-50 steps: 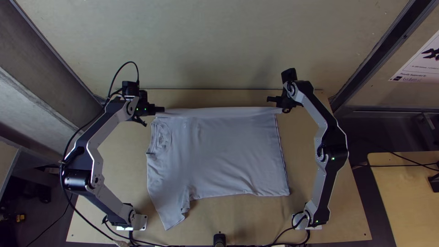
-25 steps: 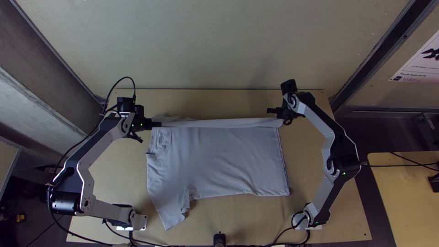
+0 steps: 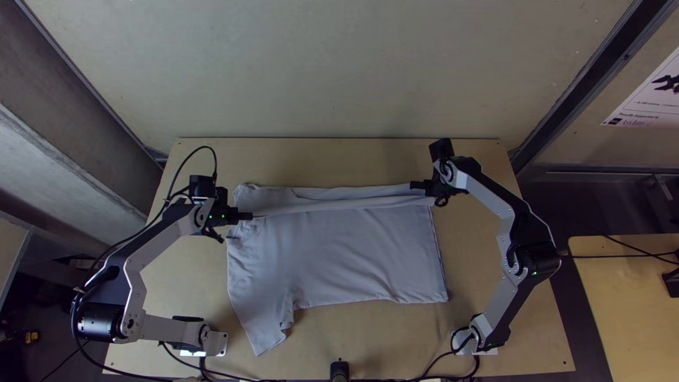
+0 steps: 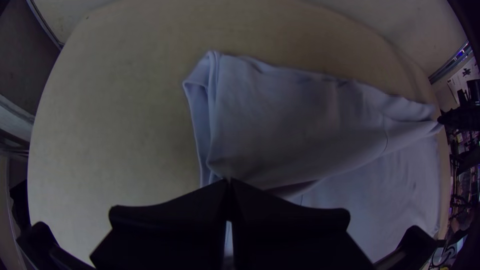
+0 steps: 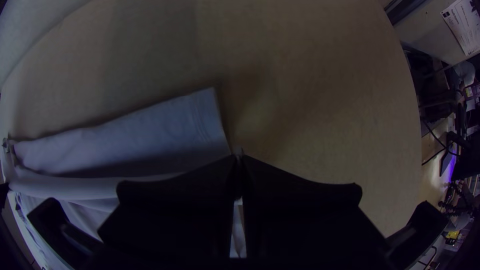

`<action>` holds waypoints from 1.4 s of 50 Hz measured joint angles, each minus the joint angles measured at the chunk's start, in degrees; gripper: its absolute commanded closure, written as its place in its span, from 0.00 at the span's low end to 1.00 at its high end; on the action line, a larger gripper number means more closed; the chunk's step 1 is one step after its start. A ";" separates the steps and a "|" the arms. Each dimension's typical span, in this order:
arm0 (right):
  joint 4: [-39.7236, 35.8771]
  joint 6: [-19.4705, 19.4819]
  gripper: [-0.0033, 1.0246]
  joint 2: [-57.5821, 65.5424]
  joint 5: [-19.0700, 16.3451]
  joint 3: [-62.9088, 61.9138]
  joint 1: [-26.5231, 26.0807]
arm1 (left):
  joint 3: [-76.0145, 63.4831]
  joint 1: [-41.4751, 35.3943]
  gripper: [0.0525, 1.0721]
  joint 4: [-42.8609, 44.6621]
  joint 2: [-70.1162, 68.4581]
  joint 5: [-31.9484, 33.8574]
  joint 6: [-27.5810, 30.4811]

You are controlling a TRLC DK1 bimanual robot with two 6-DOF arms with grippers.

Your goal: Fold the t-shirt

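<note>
The light grey t-shirt (image 3: 339,255) lies on the table with its far side folded over along a raised strip stretched between the grippers. One sleeve points toward the near edge at the left. My left gripper (image 3: 244,216) holds the strip's left end near the collar, and my right gripper (image 3: 419,185) holds its right end by the hem. In the left wrist view, my left gripper (image 4: 227,185) is shut on the cloth (image 4: 300,125). Over in the right wrist view, my right gripper (image 5: 239,160) is shut on the cloth's (image 5: 150,130) edge near the hem corner.
Bare wooden table (image 3: 318,159) stretches beyond the shirt, and more of it (image 3: 382,339) lies on the near side. A black post (image 3: 339,369) stands at the near edge. Another table (image 3: 622,304) is off to the right.
Both grippers have come toward the near edge with the held cloth. The shirt's far part now lies on the table behind the strip, and the collar is partly covered.
</note>
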 measured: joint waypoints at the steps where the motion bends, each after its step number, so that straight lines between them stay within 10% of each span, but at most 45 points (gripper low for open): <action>1: 0.04 0.00 0.97 0.00 0.33 -0.17 0.02 | -0.13 0.00 0.54 0.00 0.13 0.00 0.00; 9: -0.15 0.00 0.35 -0.70 2.97 -0.90 0.37 | -0.42 1.18 0.05 -0.46 1.03 -0.24 0.02; 17: -2.82 0.00 0.10 -6.16 4.02 -2.23 0.37 | -0.13 3.39 0.05 -4.00 0.81 2.73 0.42; 52: -17.90 0.02 0.04 -32.65 2.69 -5.86 -5.38 | 4.39 4.04 0.05 -26.40 -19.45 7.50 4.55; 70: -20.72 0.02 0.04 -36.17 2.05 -10.21 -2.89 | 2.56 -8.55 0.05 -44.68 -27.87 7.26 4.50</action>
